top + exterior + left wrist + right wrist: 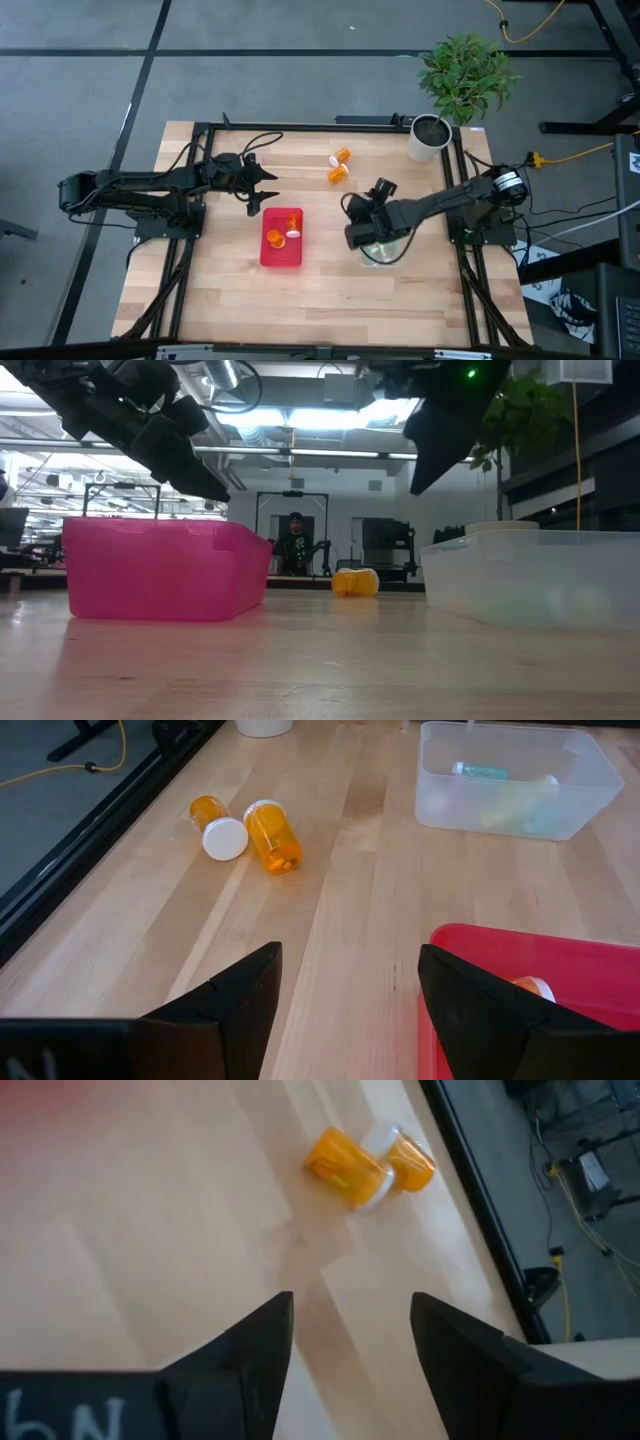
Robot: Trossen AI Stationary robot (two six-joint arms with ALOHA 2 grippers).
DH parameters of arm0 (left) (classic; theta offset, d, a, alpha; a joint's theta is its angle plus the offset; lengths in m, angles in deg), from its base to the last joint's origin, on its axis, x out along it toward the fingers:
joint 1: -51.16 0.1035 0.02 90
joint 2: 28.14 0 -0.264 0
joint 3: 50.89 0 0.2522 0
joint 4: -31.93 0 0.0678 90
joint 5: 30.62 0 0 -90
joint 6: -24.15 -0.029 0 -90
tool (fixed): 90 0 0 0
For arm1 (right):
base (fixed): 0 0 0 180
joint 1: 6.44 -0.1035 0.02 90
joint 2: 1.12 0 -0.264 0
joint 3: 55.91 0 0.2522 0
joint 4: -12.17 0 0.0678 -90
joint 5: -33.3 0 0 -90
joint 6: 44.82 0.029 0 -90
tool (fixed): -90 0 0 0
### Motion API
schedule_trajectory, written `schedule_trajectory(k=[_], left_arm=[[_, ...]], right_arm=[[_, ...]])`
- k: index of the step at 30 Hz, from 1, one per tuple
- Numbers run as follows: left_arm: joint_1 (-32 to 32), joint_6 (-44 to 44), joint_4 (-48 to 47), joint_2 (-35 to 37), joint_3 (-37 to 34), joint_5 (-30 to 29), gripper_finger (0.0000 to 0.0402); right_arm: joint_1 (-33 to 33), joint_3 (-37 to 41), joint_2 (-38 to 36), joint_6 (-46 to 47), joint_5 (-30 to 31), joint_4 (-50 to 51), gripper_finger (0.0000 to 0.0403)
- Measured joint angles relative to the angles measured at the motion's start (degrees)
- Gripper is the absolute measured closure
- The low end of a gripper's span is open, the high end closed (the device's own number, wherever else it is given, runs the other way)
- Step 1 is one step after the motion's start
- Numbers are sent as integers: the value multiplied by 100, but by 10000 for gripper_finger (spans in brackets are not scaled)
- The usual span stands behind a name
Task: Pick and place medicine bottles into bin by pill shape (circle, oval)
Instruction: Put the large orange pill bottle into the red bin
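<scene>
Two orange bottles (340,166) lie touching near the desk's far edge, with nothing around them; a plant pot (428,138) stands at the far right corner. The left gripper (266,190) hovers just beyond the red bin (281,253), which holds two bottles, fingers part open and empty. The right gripper (352,213) hangs over the clear bin (385,252), also part open, holding nothing.

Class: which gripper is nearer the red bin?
Left. The left gripper hangs open beside the red bin's far end; the right gripper, also open, is over the clear bin, farther away.
</scene>
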State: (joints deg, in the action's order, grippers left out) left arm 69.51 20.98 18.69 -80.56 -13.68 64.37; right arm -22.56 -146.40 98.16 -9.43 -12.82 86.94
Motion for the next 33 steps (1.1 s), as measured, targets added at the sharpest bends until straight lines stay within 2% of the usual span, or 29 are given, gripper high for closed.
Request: schedule_trajectory(k=[12, 17, 20, 25, 29, 33], left_arm=[[-1, -3, 0, 0, 0, -1, 172], [-1, -10, 0, 0, 0, 0, 172], [-2, -12, 0, 0, 0, 0, 172], [-1, -12, 0, 0, 0, 0, 172], [0, -11, -21, 0, 0, -2, 172], [-2, 0, -74, 0, -2, 0, 172]], right_arm=[[543, 0, 0, -660, -38, -7, 198], [939, 0, 0, -1757, -152, -425, 198], [1294, 0, 0, -2887, -914, -847, 198], [1967, 0, 2, -4606, -2687, -1789, 198], [2514, 0, 2, -5270, -3573, -2390, 198], [2932, 0, 40, -5515, -4058, -2757, 198]])
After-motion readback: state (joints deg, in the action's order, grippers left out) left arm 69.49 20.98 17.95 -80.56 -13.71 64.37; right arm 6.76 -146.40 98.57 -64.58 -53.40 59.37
